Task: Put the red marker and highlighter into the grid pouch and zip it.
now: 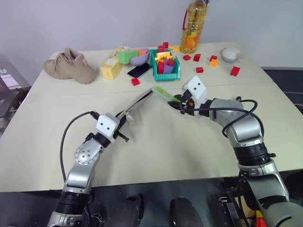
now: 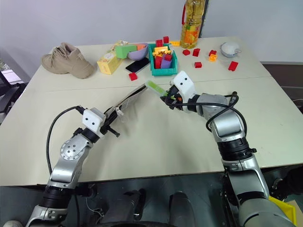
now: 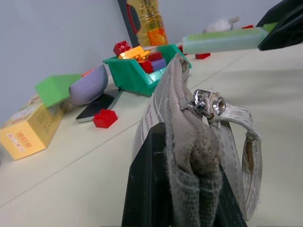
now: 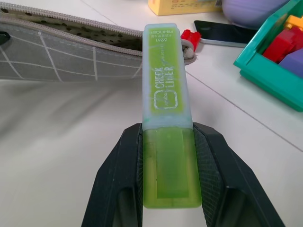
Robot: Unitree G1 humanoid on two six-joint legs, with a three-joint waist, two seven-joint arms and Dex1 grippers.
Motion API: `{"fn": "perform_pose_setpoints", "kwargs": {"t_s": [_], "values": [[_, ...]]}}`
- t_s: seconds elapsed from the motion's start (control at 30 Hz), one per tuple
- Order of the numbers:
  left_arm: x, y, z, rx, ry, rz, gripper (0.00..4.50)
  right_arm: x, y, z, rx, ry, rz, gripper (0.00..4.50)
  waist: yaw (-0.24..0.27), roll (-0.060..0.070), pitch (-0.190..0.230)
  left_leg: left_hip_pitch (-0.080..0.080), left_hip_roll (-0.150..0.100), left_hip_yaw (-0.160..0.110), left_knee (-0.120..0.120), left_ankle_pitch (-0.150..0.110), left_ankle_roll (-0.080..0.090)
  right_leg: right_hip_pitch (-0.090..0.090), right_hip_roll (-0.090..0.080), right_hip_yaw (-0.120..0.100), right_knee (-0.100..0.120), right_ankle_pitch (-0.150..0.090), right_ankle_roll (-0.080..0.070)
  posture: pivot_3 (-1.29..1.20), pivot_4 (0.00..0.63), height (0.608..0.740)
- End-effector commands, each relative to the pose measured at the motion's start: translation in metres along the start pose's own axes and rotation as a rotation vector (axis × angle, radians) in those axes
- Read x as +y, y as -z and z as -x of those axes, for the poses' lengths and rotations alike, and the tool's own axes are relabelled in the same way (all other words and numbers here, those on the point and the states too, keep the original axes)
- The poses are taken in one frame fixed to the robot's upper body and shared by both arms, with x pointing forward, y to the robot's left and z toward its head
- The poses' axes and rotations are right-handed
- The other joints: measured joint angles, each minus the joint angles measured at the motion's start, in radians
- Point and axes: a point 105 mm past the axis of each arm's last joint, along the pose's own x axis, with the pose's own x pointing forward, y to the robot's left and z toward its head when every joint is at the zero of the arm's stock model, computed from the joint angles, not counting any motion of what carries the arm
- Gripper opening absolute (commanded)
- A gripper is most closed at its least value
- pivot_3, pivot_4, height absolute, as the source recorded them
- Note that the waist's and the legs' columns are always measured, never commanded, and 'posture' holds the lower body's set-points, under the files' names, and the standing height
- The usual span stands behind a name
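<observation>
The grid pouch point(image 1: 137, 101) hangs lifted off the table, grey with pale lines, its zipper edge up and open along its length. My left gripper point(image 1: 122, 124) is shut on the pouch's near end, beside the metal zipper pull point(image 3: 207, 102). My right gripper point(image 1: 182, 104) is shut on the darker end of the lime-green highlighter point(image 4: 165, 85). The highlighter's pale end points at the pouch's far end, close to the opening point(image 4: 71, 26). The red marker is hidden or out of view.
At the back of the table stand a teal bin point(image 1: 166, 76) of blocks, a purple bowl point(image 1: 139, 59), a black phone point(image 1: 139, 71), a yellow box point(image 1: 111, 68), a tan cap point(image 1: 71, 66) and an oil bottle point(image 1: 193, 26). Red blocks point(image 1: 235, 71) lie scattered at the back right.
</observation>
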Motion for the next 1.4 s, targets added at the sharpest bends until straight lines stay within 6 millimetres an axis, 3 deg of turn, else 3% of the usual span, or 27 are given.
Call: {"fn": "perform_pose_setpoints", "kwargs": {"t_s": [0.03,0.27,0.4,0.57,0.83,0.87,0.97,1.03,1.1,1.17,1.27,1.33,1.4], "values": [[-0.001,-0.019,-0.003,-0.073,0.009,-0.020,0.00,0.006,-0.014,0.000,-0.040,-0.021,0.043,0.91,-0.001,0.000,0.000,0.000,0.000,0.000,0.000,0.000,0.000,0.000,0.000,0.000,0.000,0.000,0.000,0.00,0.150,0.740],[-0.011,-0.022,-0.001,-0.081,0.068,-0.068,0.00,0.013,-0.009,-0.001,0.008,-0.060,0.098,0.91,0.000,0.000,0.000,0.000,0.000,0.000,0.000,0.000,0.000,0.000,0.000,0.000,0.000,0.000,0.000,0.00,0.150,0.740],[-0.024,-0.021,0.004,-0.078,0.212,-0.229,0.00,0.027,0.001,0.008,0.101,-0.174,0.279,0.91,0.001,0.000,0.000,0.000,0.000,0.000,0.000,0.000,0.000,0.000,0.000,0.000,0.000,0.000,0.000,0.00,0.150,0.740],[-0.043,-0.016,0.014,-0.073,0.414,-0.348,0.00,0.044,0.006,0.012,0.139,-0.294,0.382,0.91,-0.002,0.000,0.000,0.000,0.000,0.000,0.000,0.000,0.000,0.000,0.000,0.000,-0.001,0.000,0.000,0.00,0.150,0.740],[-0.048,-0.019,0.017,-0.099,0.517,-0.361,0.00,0.058,-0.008,0.003,0.095,-0.358,0.411,0.91,0.001,0.000,0.000,0.000,0.000,0.000,0.000,0.000,0.000,0.000,0.000,0.000,-0.001,0.000,0.000,0.00,0.150,0.740],[-0.046,-0.019,0.016,-0.098,0.502,-0.354,0.00,0.057,-0.008,0.004,0.093,-0.355,0.410,1.71,0.001,0.000,0.000,0.000,0.000,0.000,0.000,0.000,0.000,0.000,0.000,0.000,-0.001,0.000,0.000,0.00,0.150,0.740],[-0.040,-0.019,0.013,-0.091,0.461,-0.335,0.00,0.050,-0.009,0.010,0.086,-0.325,0.413,2.84,0.001,0.000,0.000,0.000,0.000,0.000,0.000,0.000,0.000,0.000,0.000,0.000,-0.001,0.000,0.000,0.00,0.150,0.740],[-0.035,-0.017,0.012,-0.078,0.420,-0.325,0.00,0.042,-0.013,0.020,0.059,-0.298,0.389,3.82,0.002,0.000,0.000,-0.001,0.000,-0.001,0.000,0.000,0.000,0.000,0.000,-0.001,-0.001,0.000,0.000,0.00,0.150,0.740],[-0.029,-0.014,0.009,-0.063,0.361,-0.308,0.00,0.030,-0.017,0.034,0.017,-0.259,0.319,3.82,0.004,0.000,0.000,-0.001,0.000,-0.001,0.000,0.000,0.000,0.000,0.000,-0.001,-0.001,0.000,0.000,0.00,0.150,0.740],[-0.021,-0.012,0.005,-0.052,0.276,-0.281,0.00,0.003,-0.019,0.048,-0.022,-0.148,0.177,3.82,0.004,-0.001,0.000,-0.001,0.000,-0.001,0.000,0.000,0.000,0.001,0.000,-0.001,-0.001,0.000,0.000,0.00,0.150,0.740],[-0.016,-0.010,-0.001,-0.040,0.196,-0.260,0.00,-0.047,0.004,0.065,0.017,0.094,0.043,3.82,0.004,-0.001,0.000,0.000,0.000,-0.001,0.001,0.000,0.000,0.001,0.000,-0.001,-0.001,0.000,0.000,0.00,0.150,0.740],[-0.019,-0.009,-0.006,-0.038,0.168,-0.242,0.00,-0.087,0.028,0.084,0.071,0.308,-0.106,4.38,0.004,-0.001,0.000,0.000,0.000,-0.001,0.001,0.000,0.000,0.002,0.000,-0.001,-0.001,0.000,0.000,0.00,0.150,0.740],[-0.022,-0.008,-0.010,-0.040,0.155,-0.227,0.00,-0.111,0.046,0.102,0.117,0.464,-0.191,4.47,0.006,-0.001,0.000,0.000,-0.001,-0.001,0.001,0.000,0.000,0.002,0.000,-0.001,-0.001,0.000,0.000,0.00,0.150,0.740]]}}
